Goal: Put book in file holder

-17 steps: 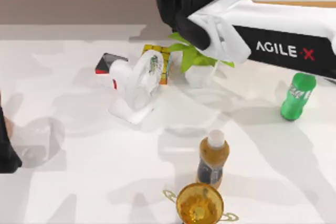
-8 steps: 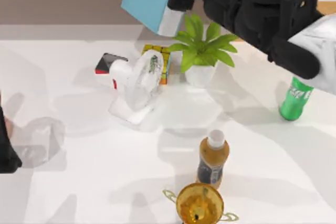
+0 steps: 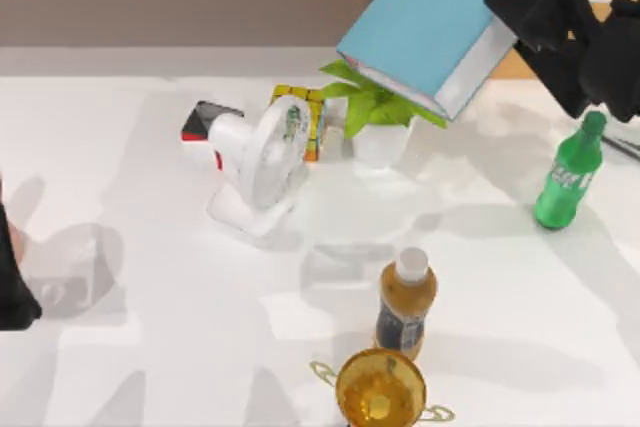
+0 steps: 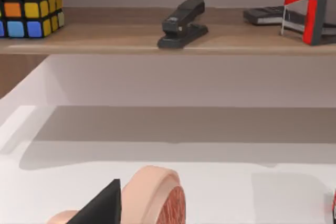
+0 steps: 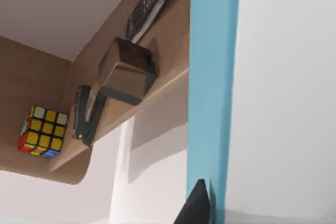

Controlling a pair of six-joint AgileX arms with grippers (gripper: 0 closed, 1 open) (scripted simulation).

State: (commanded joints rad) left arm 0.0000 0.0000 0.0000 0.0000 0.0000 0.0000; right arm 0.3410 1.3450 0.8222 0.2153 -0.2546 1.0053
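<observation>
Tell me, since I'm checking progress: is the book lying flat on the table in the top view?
No: the book is held tilted in the air by the right end effector, above the potted plant.

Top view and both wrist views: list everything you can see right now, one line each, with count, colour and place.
book: 1, light blue, held tilted in the air above the plant
plant: 1, green in white pot, table back centre
fan: 1, white, left of plant
cubes: 2, multicoloured, one behind fan, one on shelf
flat object: 1, red-black, left of fan
bottles: green at right; amber front centre
cup: 1, gold, front edge
stapler: 1, black, shelf
right gripper: black, on the book's edge
left arm: black, left edge
</observation>
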